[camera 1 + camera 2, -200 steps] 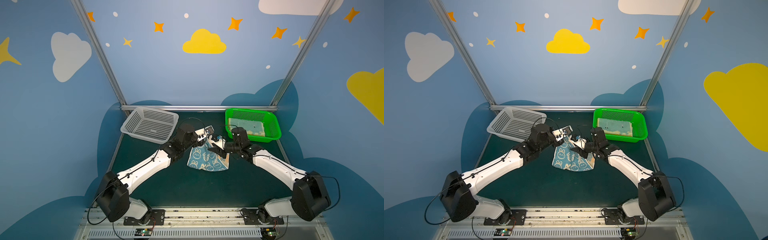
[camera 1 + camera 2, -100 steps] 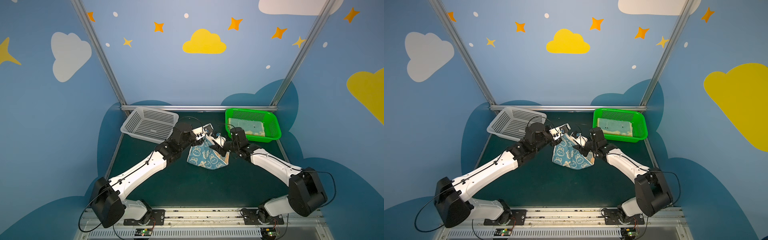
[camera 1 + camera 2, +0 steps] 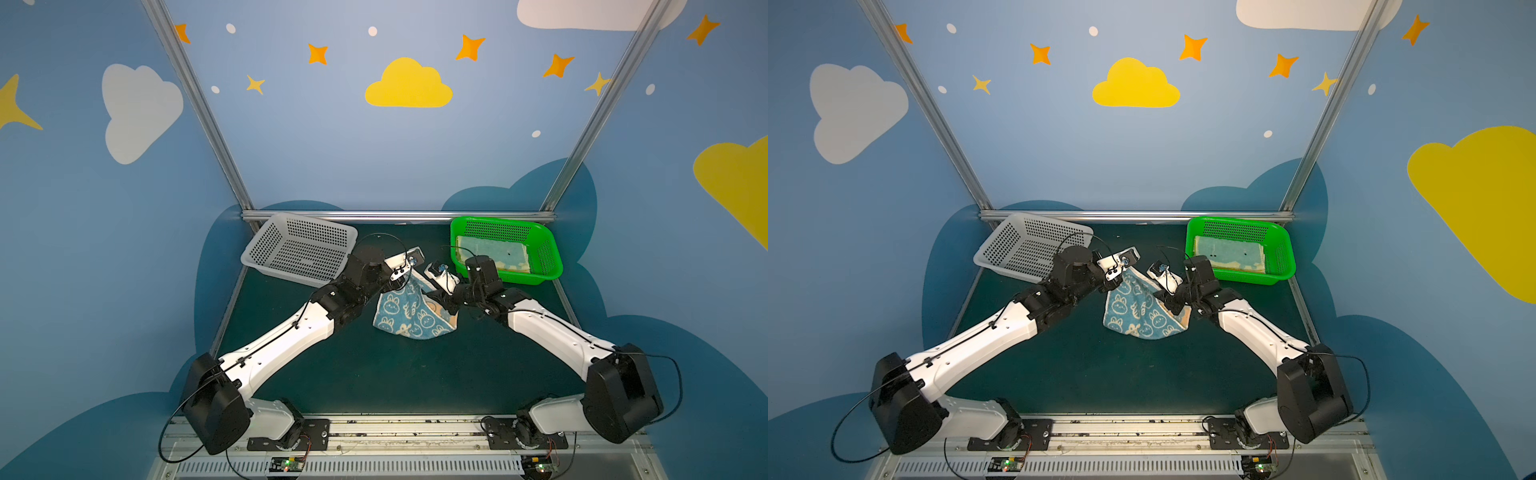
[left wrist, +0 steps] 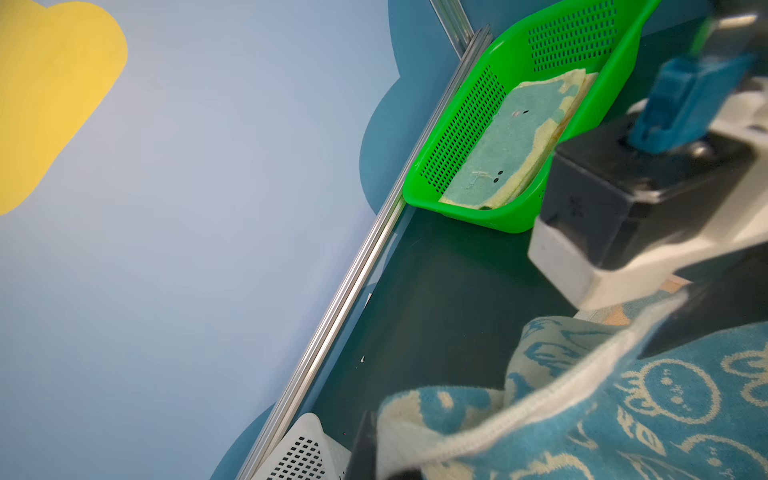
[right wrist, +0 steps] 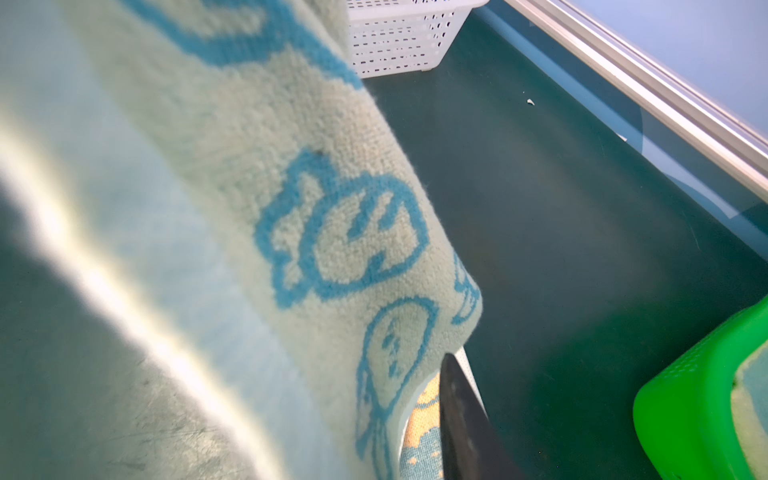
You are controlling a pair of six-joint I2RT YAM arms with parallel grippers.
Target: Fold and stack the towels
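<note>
The blue-and-cream rabbit towel (image 3: 409, 316) (image 3: 1138, 311) hangs as a sagging pouch over the middle of the dark mat, held up by two corners. My left gripper (image 3: 407, 279) (image 3: 1124, 276) is shut on its upper left corner; in the left wrist view the hem (image 4: 540, 399) runs out of the jaws. My right gripper (image 3: 441, 297) (image 3: 1168, 299) is shut on the right corner. One dark finger (image 5: 461, 415) presses the cloth (image 5: 332, 208), and an orange-and-blue patch shows beside it. A folded pale yellow and teal towel (image 3: 490, 253) (image 3: 1229, 251) (image 4: 511, 141) lies in the green basket.
The green basket (image 3: 532, 278) (image 3: 1241, 277) (image 4: 457, 124) stands at the back right, close behind my right wrist. A grey perforated basket (image 3: 266, 245) (image 3: 1000, 245) sits tilted at the back left by my left forearm. An aluminium rail (image 3: 395, 215) edges the back of the mat.
Both arms shifted slightly and the grippers moved a little apart. The towel's lower edge stayed about as wide, and its top opened out a little between the grippers. Both grips held.
</note>
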